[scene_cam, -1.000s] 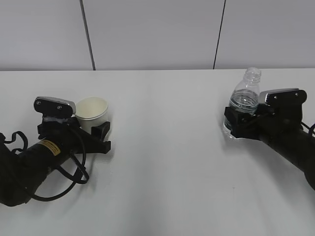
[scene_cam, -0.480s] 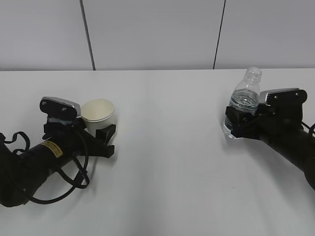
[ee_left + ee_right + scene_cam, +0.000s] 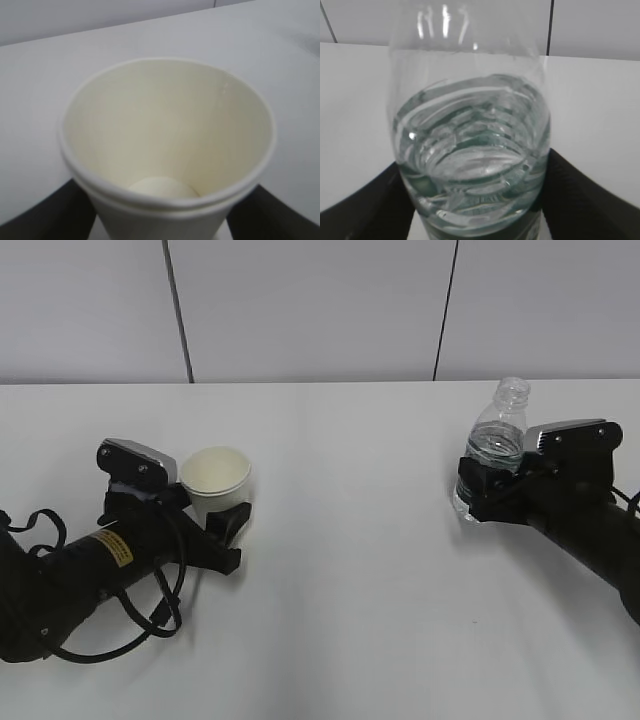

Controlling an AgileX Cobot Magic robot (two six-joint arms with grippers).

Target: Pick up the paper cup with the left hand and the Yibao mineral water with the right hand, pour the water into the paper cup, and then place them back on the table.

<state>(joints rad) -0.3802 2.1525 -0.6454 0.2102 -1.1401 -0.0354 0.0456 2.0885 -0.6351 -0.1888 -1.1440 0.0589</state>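
The white paper cup (image 3: 215,476) stands upright between the fingers of my left gripper (image 3: 224,517), which is shut on its lower wall. In the left wrist view the cup (image 3: 170,145) fills the frame and is empty, with a black finger (image 3: 35,215) on each side. The capless Yibao mineral water bottle (image 3: 497,438), partly filled, stands upright in my right gripper (image 3: 478,492), which is shut on its lower body. In the right wrist view the bottle (image 3: 470,150) sits between the black fingers (image 3: 592,200). I cannot tell whether cup or bottle touches the table (image 3: 350,570).
The white tabletop stretches between the two arms. A grey panelled wall (image 3: 320,310) runs behind the table's far edge. Loose black cables (image 3: 150,615) hang off the left arm near the table surface.
My left gripper has carried the paper cup to the right and a little towards the front. The right gripper and the bottle have barely moved.
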